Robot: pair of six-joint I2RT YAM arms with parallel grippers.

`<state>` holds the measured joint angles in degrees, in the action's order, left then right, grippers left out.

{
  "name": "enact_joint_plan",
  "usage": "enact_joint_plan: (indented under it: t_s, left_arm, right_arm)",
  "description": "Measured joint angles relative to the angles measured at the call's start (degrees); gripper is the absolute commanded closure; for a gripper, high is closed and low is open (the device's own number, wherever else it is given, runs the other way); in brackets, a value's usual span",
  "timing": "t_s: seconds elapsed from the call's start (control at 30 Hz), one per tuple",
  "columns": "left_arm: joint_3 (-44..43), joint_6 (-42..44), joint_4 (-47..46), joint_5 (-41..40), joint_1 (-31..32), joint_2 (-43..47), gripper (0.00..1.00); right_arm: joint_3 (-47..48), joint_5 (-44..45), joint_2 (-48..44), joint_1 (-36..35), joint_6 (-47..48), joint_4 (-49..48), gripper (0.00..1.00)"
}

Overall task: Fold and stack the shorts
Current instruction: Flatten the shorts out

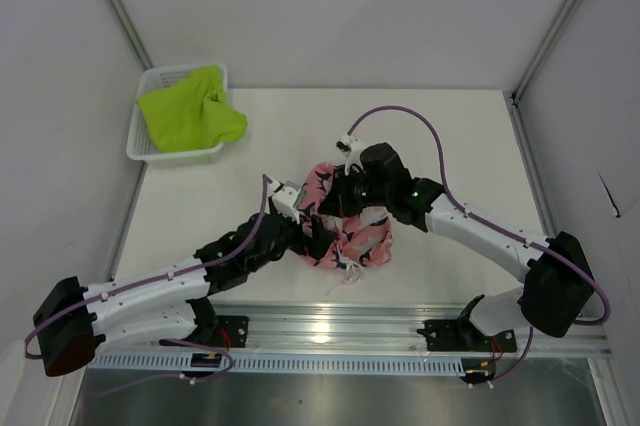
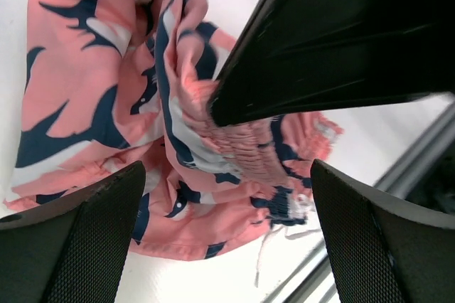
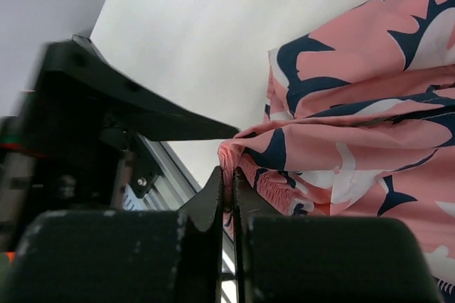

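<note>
- We saw a flat white table (image 1: 450, 146) under everything.
- The coral-pink cloth shorts with navy and white print (image 1: 365, 236) lay bunched mid-table, between both arms.
- The plain lime-green cloth shorts (image 1: 190, 111) sat heaped in a white plastic mesh basket (image 1: 140, 149), far left corner.
- The left gripper (image 2: 227, 175) hung spread wide over the pink cloth, gripping nothing.
- The right gripper (image 3: 229, 182) was pinched tight on a pink fold by the gathered waistband.

1 coral-pink shorts (image 1: 365, 236), seemingly 1 lime-green shorts (image 1: 190, 111), 1 basket (image 1: 175, 155), 2 arms (image 1: 150, 296) (image 1: 490, 231).

the bunched shorts (image 1: 345, 231) lie mid-table (image 1: 460, 136), toward its near edge; the other shorts (image 1: 190, 108) lie in the basket (image 1: 170, 156), far left.
</note>
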<state>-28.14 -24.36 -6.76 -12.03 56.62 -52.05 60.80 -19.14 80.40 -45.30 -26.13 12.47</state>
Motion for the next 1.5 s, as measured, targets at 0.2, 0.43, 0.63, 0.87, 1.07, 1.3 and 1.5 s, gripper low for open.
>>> enact_joint_plan:
  t_s: [0.2,0.43,0.63,0.87,1.07,1.3,1.5]
  left_arm:
    - [-0.02,-0.11,-0.59,-4.26,0.48,-5.27,0.03]
    - [-0.07,-1.33,-1.92,-11.47,0.66,-6.34,0.67]
    - [-0.07,-1.22,-0.81,-16.44,1.2,-6.08,1.0]
    - [3.19,-1.7,3.28,-18.64,1.11,6.86,1.0]
    - [6.05,-1.18,5.2,-18.34,1.11,16.9,1.0]
    - [6.29,0.46,7.1,-16.26,1.11,19.87,1.0]
    - [6.32,1.18,8.9,-14.56,1.11,22.18,1.0]
  right_arm:
    - [3.3,0.39,0.2,-1.16,-1.46,0.96,1.0]
    - [5.88,2.84,1.66,-3.48,-3.43,2.89,0.94]
    - [6.12,5.7,1.49,-3.61,-4.72,4.74,0.43]
    - [5.03,9.57,-1.97,5.57,-4.83,6.97,0.42]
    - [0.48,10.56,-1.66,11.8,-5.44,6.6,0.41]
    - [0.74,9.09,4.85,12.11,-4.94,4.07,0.3]
    - [4.85,6.67,12.5,12.68,-2.1,1.18,0.3]
